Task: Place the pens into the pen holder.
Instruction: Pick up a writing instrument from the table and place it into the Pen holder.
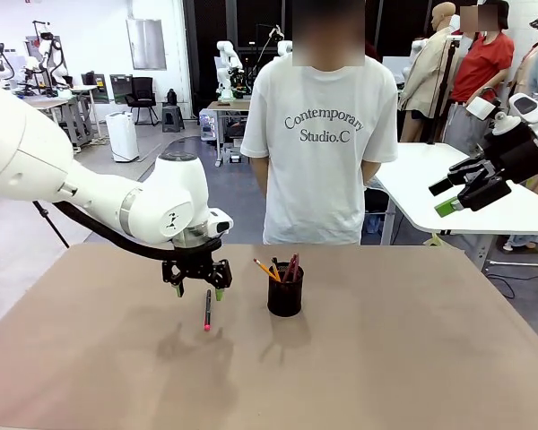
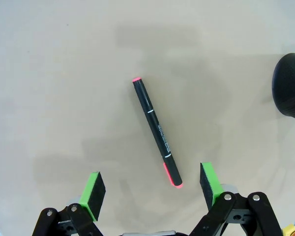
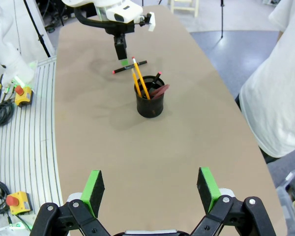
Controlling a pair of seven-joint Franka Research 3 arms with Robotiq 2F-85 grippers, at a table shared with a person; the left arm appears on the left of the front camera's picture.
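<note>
A: Report the left gripper (image 1: 197, 279) position and state.

B: It hangs just above the worktop (image 1: 386, 358), fingers pointing down, jaws spread wide and grasping nothing. In the left wrist view the left gripper (image 2: 152, 189) has its green pads (image 2: 94, 189) on either side of the lower end of the black pen (image 2: 157, 131), with clear gaps on both sides. No contact with the pen is visible.

A: Location of that pen?

B: The black pen (image 1: 207, 309) lies flat on the worktop, left of the pen holder (image 1: 285, 291) and apart from it. Its red tip points toward the robot's side. In the right wrist view the same pen (image 3: 130, 67) lies beyond the holder, under the left arm.

A: Contents of the pen holder?

B: The black mesh cup (image 3: 150, 102) stands upright near the worktop centre. It carries two yellow-orange pencils (image 3: 140, 78), one leaning out over the rim, a dark-red pen (image 3: 159, 91) and a black pen with a red end. In the front view the pencils tilt left and the dark-red pen (image 1: 291, 268) tilts right.

A: Right gripper (image 1: 464, 190) state?

B: Raised well above the worktop at the right side, jaws released, nothing between them. Its own camera shows the right gripper (image 3: 150, 187) with both pads wide apart, looking down on the holder from a distance.

A: Person?

B: A person in a white T-shirt (image 1: 325, 152) stands at the far edge, hands behind the back.
</note>
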